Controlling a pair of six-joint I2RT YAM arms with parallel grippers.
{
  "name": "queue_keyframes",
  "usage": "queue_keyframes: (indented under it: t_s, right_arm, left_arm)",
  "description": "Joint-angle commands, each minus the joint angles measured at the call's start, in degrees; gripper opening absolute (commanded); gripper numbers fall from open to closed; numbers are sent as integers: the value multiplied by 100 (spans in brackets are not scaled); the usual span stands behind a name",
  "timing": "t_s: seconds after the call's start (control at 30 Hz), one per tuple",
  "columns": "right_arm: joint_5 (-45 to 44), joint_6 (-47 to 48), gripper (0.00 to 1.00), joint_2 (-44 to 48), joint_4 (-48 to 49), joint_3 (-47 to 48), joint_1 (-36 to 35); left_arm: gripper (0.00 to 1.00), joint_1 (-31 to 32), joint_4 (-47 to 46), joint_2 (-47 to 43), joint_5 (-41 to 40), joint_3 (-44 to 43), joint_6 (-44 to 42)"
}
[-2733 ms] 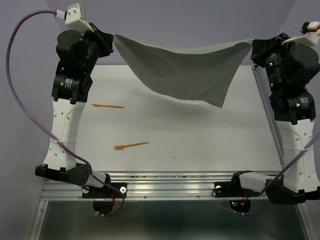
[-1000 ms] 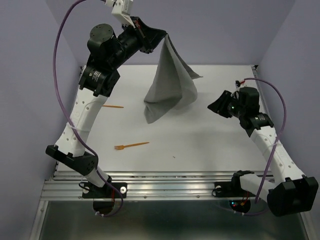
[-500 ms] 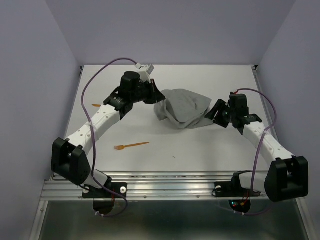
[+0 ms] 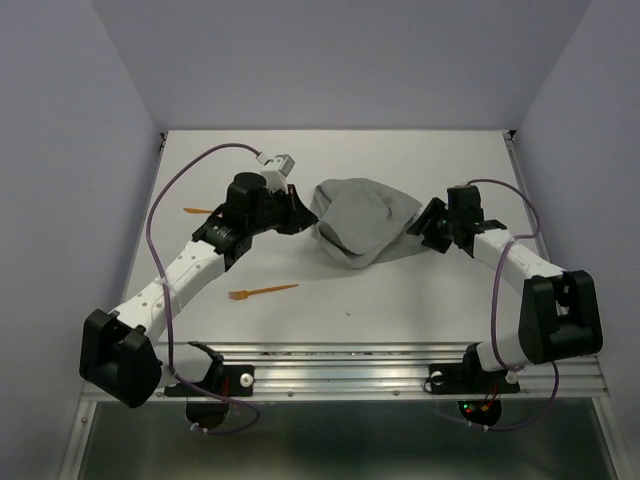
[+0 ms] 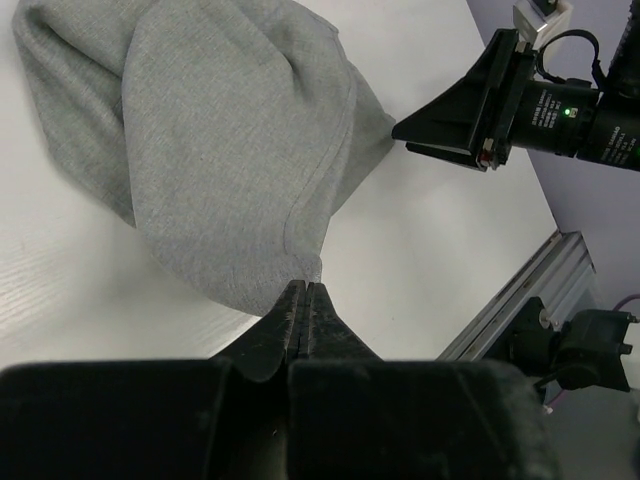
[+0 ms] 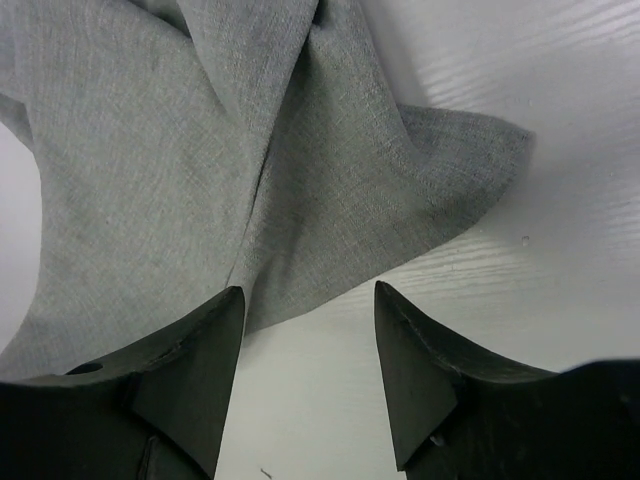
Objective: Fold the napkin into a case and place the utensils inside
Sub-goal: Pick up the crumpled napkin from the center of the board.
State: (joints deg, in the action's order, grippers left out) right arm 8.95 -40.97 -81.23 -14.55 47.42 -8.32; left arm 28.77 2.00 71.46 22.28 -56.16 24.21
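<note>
**Napkin lying in a heap on the table**

The grey napkin (image 4: 362, 220) is lying bunched up on the white table (image 4: 400, 290), near the middle of the overhead picture and a bit toward the top. The left gripper (image 5: 305, 292) is squeezing tight on one corner of the napkin. The right gripper (image 6: 310, 300) is sitting low at the napkin's right edge with its jaws wide apart, holding nothing. The orange fork (image 4: 262, 291) is lying below and left of the napkin, well apart from it. The other orange piece (image 4: 197, 211) is lying at the left, partly hidden behind the left arm.
</note>
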Motion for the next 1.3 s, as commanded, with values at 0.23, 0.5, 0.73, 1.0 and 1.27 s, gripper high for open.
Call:
queue_keyframes:
  t_s: [0.23, 0.5, 0.73, 1.0, 1.27]
  right_arm:
    - [-860, 476, 58, -919, 347, 1304, 260]
    - [-869, 669, 56, -2536, -30, 2587, 313]
    - [-1141, 643, 54, -3117, -66, 2834, 313]
    - [-1018, 529, 37, -3513, 48, 3019, 313]
    - [-1044, 397, 1, -3294, 119, 3071, 313]
  left_arm:
    - [0, -117, 107, -721, -409, 404, -258]
    - [0, -153, 90, -994, -427, 606, -136]
    - [0, -162, 46, -1064, -427, 659, -118]
    - [0, -162, 90, -1108, -453, 677, -136]
    - [0, -162, 134, -1108, -523, 668, -171]
